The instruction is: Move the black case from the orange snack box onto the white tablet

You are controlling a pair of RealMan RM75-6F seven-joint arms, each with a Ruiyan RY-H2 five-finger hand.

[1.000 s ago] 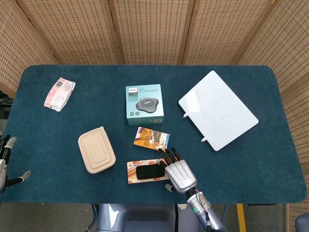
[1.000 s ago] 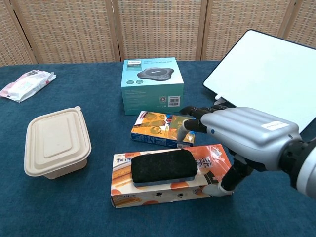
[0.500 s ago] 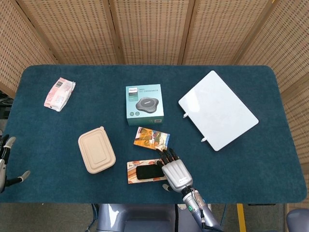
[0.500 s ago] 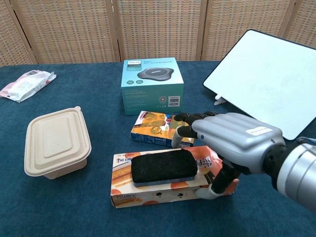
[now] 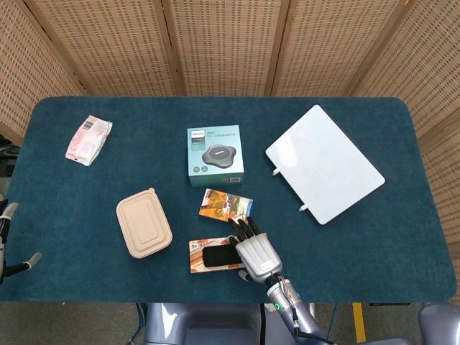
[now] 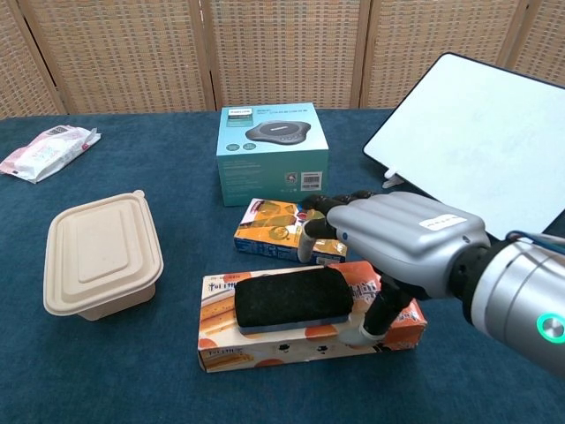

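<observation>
The black case lies flat on top of the orange snack box near the table's front edge. My right hand hovers over the box's right end, fingers spread and reaching left just past the case's right edge, thumb down at the box's front; it holds nothing. The white tablet lies at the back right. At the far left edge of the head view only the fingertips of my left hand show, holding nothing.
A teal speaker box stands at the centre back. A small colourful snack box lies just behind the orange box. A beige lidded container sits to the left, and a pink-and-white packet lies at the far left back.
My right hand has moved left over the orange snack box, closing in on the case's right end. The case and box have not moved.
</observation>
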